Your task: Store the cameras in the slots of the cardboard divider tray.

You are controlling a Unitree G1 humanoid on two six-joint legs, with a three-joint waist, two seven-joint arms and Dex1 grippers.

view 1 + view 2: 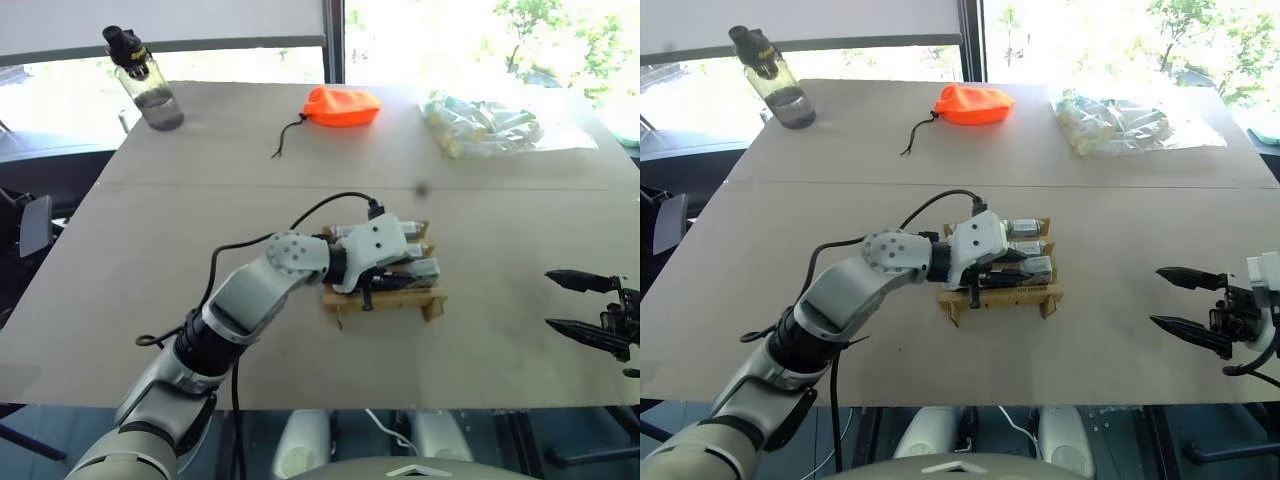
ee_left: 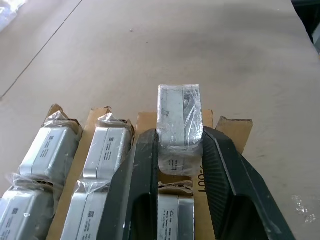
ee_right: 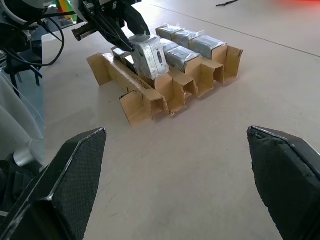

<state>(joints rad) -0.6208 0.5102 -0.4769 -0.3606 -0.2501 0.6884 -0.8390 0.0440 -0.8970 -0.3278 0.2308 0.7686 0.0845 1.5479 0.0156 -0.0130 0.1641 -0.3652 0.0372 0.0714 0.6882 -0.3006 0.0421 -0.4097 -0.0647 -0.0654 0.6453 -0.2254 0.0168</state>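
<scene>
My left gripper (image 2: 180, 136) is shut on a plastic-wrapped silver camera (image 2: 179, 112), holding it tilted with its lower end in an end slot of the cardboard divider tray (image 2: 231, 131). Several more wrapped cameras (image 2: 106, 150) lie in the neighbouring slots. The right wrist view shows the same held camera (image 3: 149, 57) sticking up above the tray (image 3: 142, 102). Off to the right of the tray, my right gripper (image 1: 1185, 303) hovers open and empty, its fingers (image 3: 75, 165) spread wide.
At the table's far side stand a water bottle (image 1: 145, 80), an orange drawstring pouch (image 1: 343, 105) and a clear bag of pale tubes (image 1: 480, 125). A black cable (image 1: 320, 208) loops off my left wrist. The table's near edge (image 1: 300, 408) runs just below the tray.
</scene>
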